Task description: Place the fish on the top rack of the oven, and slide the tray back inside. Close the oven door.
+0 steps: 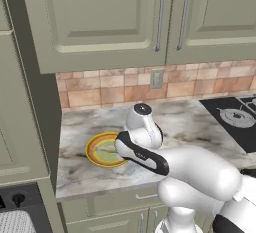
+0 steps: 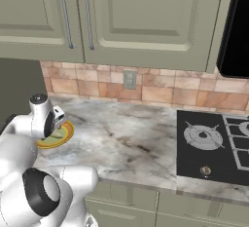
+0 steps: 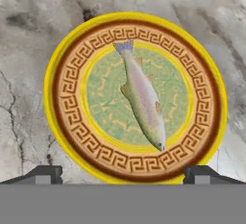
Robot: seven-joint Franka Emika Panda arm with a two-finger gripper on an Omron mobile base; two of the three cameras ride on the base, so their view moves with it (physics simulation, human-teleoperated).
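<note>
The fish (image 3: pixel 141 100), slender and pale grey-green, lies on a round yellow plate (image 3: pixel 67 117) with an orange patterned rim; its tail points to the top of the hand view. My gripper (image 3: pixel 122 172) hangs straight above the plate, open, with its two dark fingertips (image 3: pixel 45 172) apart at the plate's near rim and nothing between them. From the left base camera, the plate (image 1: pixel 91 149) sits on the marble counter's left part, under the white hand. The oven's black control strip (image 1: pixel 20 197) with a knob shows at the lower left, with a pale grid of the top rack (image 1: pixel 14 223) below it. The oven door is out of view.
A black cooktop (image 2: pixel 214 143) lies at the counter's right end. Grey-green upper cabinets (image 1: pixel 110 17) hang above the tiled backsplash, which has a wall outlet (image 1: pixel 156 79). A tall cabinet side (image 1: pixel 30 102) borders the counter on the left. Bare marble (image 2: pixel 131 138) lies between plate and cooktop.
</note>
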